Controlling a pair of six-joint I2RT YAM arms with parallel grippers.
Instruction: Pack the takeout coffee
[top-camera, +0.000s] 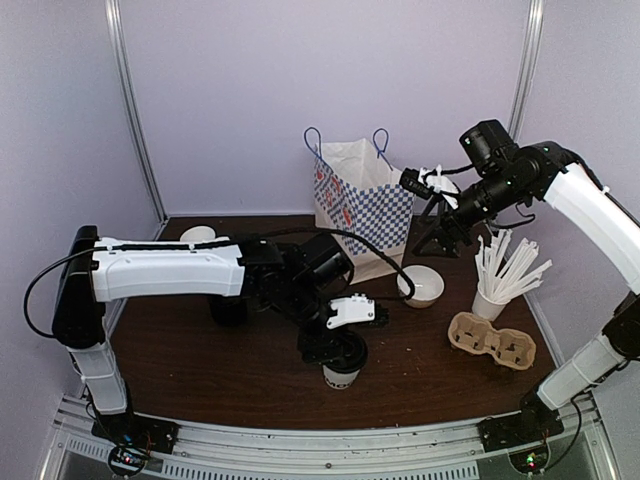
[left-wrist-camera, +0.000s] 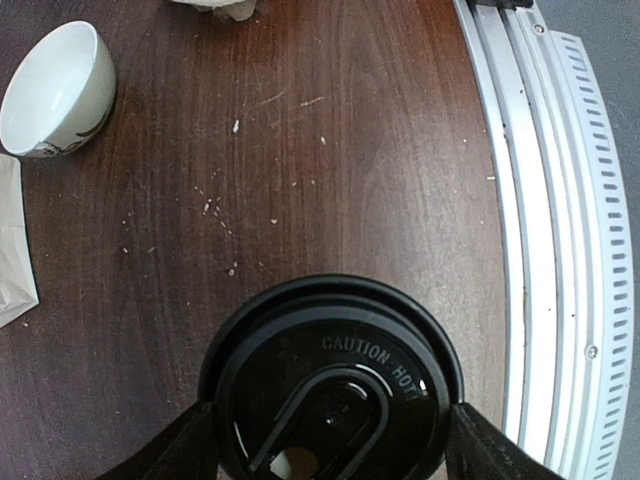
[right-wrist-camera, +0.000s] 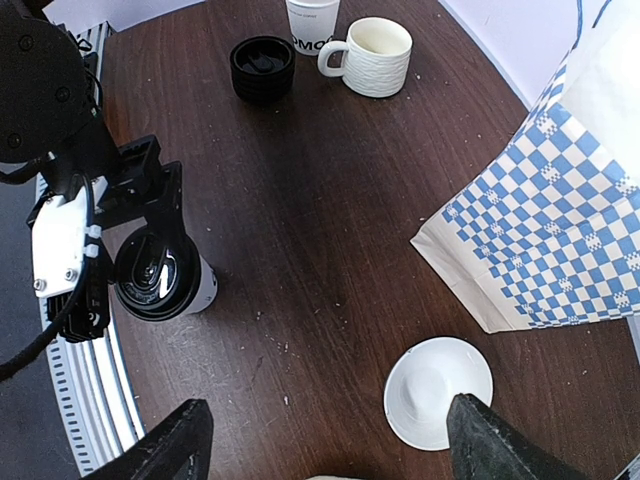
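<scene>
The left tool stands wide around the lidded coffee cup, unclamped; thin paper walls crush easily, so grip gently below the lid, while the right tool hangs open, empty.

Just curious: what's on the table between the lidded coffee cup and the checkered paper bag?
Only bare wood with crumbs between the coffee cup and the checkered bag, seen in the right wrist view.

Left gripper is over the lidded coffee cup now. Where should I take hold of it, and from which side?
Grip the takeout coffee on its white wall just under the black lid, coming straight down. It stands upright, and the left gripper is open with a finger on either side of the lid; the overhanging rim should stop slipping.
</scene>
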